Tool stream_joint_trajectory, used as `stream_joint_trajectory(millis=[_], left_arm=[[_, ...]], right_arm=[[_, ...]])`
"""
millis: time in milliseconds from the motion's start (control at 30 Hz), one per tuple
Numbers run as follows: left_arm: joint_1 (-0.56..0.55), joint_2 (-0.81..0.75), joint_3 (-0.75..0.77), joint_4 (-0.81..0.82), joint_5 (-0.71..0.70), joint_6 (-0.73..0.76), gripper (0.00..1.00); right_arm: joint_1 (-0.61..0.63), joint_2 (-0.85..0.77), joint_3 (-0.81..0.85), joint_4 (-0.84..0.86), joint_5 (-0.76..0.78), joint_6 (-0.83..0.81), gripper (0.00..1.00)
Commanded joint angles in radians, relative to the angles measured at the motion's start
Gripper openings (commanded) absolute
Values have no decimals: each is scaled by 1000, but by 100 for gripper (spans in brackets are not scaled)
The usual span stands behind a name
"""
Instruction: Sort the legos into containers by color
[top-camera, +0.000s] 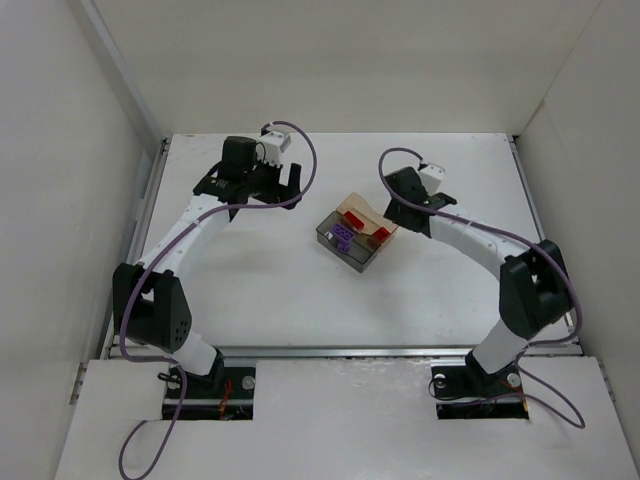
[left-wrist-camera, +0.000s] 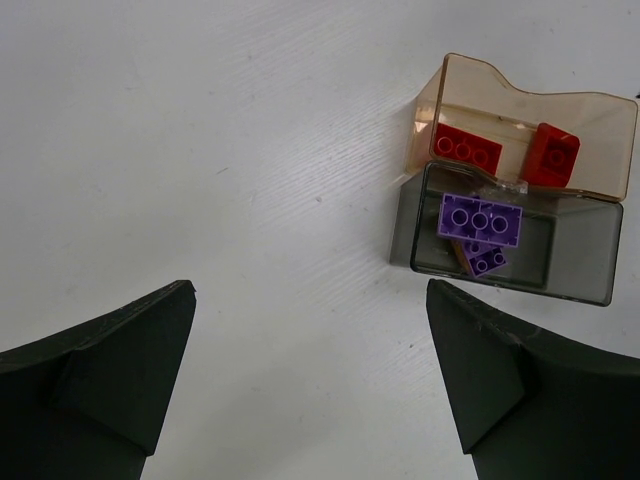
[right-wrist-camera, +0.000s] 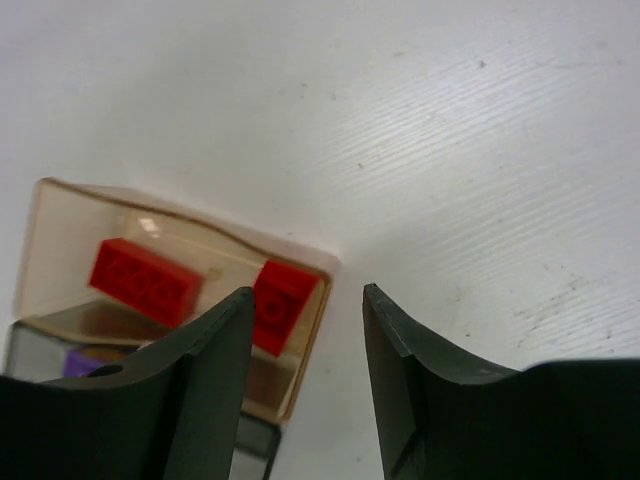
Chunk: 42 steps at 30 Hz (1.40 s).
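Two joined containers sit mid-table: an amber tray (top-camera: 350, 204) and a grey tray (top-camera: 361, 259). The amber tray (left-wrist-camera: 590, 110) holds two red legos (left-wrist-camera: 466, 150) (left-wrist-camera: 553, 152). The grey tray (left-wrist-camera: 585, 255) holds two purple legos (left-wrist-camera: 480, 220) (left-wrist-camera: 488, 260). My left gripper (left-wrist-camera: 310, 300) is open and empty over bare table, to the left of the trays (top-camera: 293, 176). My right gripper (right-wrist-camera: 308, 295) is open and empty, above the amber tray's (right-wrist-camera: 60, 230) right edge, next to a red lego (right-wrist-camera: 283, 300). It shows at the trays' right side in the top view (top-camera: 394, 208).
White walls enclose the table (top-camera: 250, 290) on the left, back and right. Purple cables loop over both arms. No loose bricks show on the table surface.
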Motion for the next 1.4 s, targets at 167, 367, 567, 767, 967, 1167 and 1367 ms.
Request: stream_joint_trajectory(millis=[167, 367, 567, 767, 967, 1167, 1367], left_arm=[[4, -43, -1, 35, 38, -3, 100], [4, -43, -1, 35, 47, -3, 100], [4, -43, -1, 35, 47, 6, 100], [13, -43, 8, 35, 47, 16, 100], [13, -53, -1, 35, 47, 16, 100], [13, -71, -11, 35, 47, 16, 100], [13, -71, -20, 44, 47, 16, 100]], right_arm=[[-25, 101, 16, 69, -79, -15, 54], [-34, 124, 7, 78, -123, -24, 51], [-91, 228, 7, 112, -284, -62, 29], [-103, 274, 111, 112, -236, -172, 3], [-103, 397, 281, 47, -162, -250, 0], [-85, 396, 269, 146, -223, -376, 0], [-66, 387, 295, 221, -269, -578, 3]])
